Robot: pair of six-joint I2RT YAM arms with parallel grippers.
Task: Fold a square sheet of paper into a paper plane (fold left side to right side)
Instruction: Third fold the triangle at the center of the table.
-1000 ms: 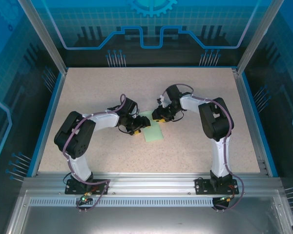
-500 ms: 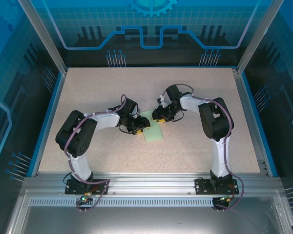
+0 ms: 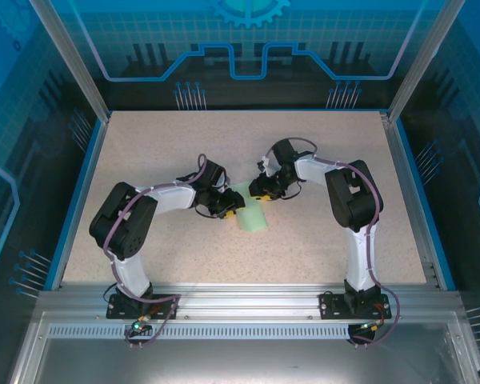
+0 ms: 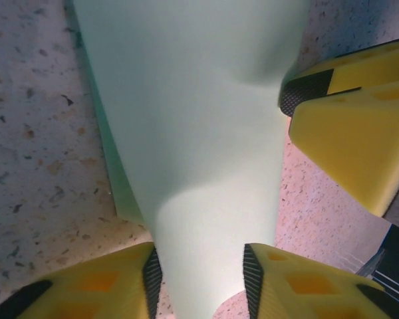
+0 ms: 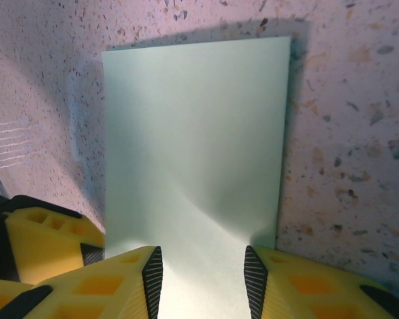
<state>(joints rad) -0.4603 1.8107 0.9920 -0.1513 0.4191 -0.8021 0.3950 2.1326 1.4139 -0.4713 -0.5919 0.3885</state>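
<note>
The left gripper (image 4: 201,266) pinches the square sheet of paper (image 4: 199,133); right gripper (image 5: 203,262), jaws apart, rests on it

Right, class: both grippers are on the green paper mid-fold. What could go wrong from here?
1. The sheet of paper bows up between the fingers of the left gripper; closing there may crumple it instead of creasing it cleanly.
2. A lower layer peeks out along one edge, so the fold may set misaligned.
3. The right gripper sits close beside the left one; the two could knock together.
</note>
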